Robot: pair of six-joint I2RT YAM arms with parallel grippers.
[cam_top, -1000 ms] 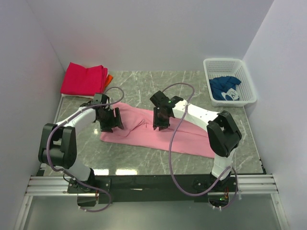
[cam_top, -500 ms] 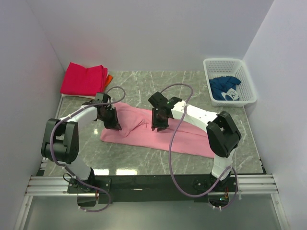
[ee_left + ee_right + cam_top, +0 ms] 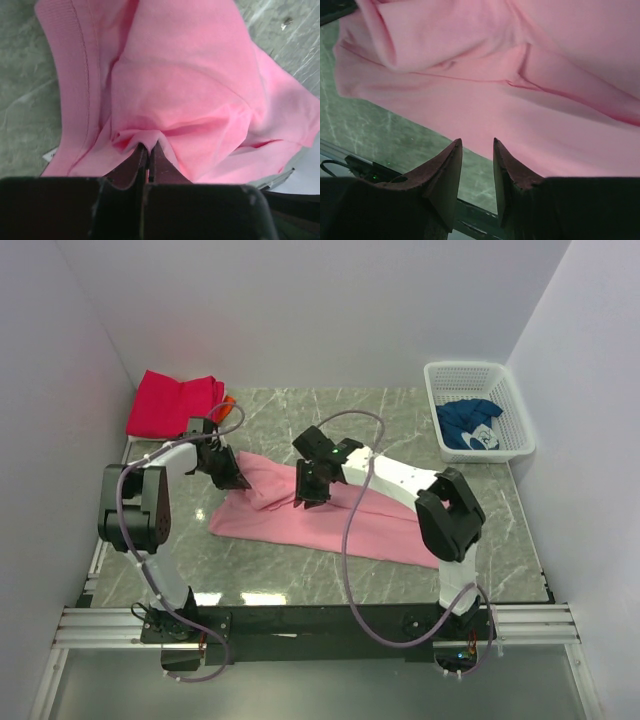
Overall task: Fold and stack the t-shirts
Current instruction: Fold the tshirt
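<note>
— Looking down from the top view, what changed for you?

— Your left gripper stood spread over the pink tee a second ago. Now it has pinched the end of that tee farthest from the basket and drawn it up into a ridge. Your right gripper has slid along the tee, away from the basket. I'd judge the fold is only starting: one end is in hand and nothing is turned over yet.

— And your left wrist view?

— Fingers pressed together on a pleat of pink cloth. A ribbed band runs beside it, and the fabric bunches around the pinch.

— Right wrist view?

— Fingers apart with nothing between them, hanging over the tee's edge, with bare table beyond.

— How does the tee look?

— Soft and creased, a long strip left of the basket and close to it at one end. The red tee lies folded farthest from the basket, and the blue tee sits inside it.
</note>
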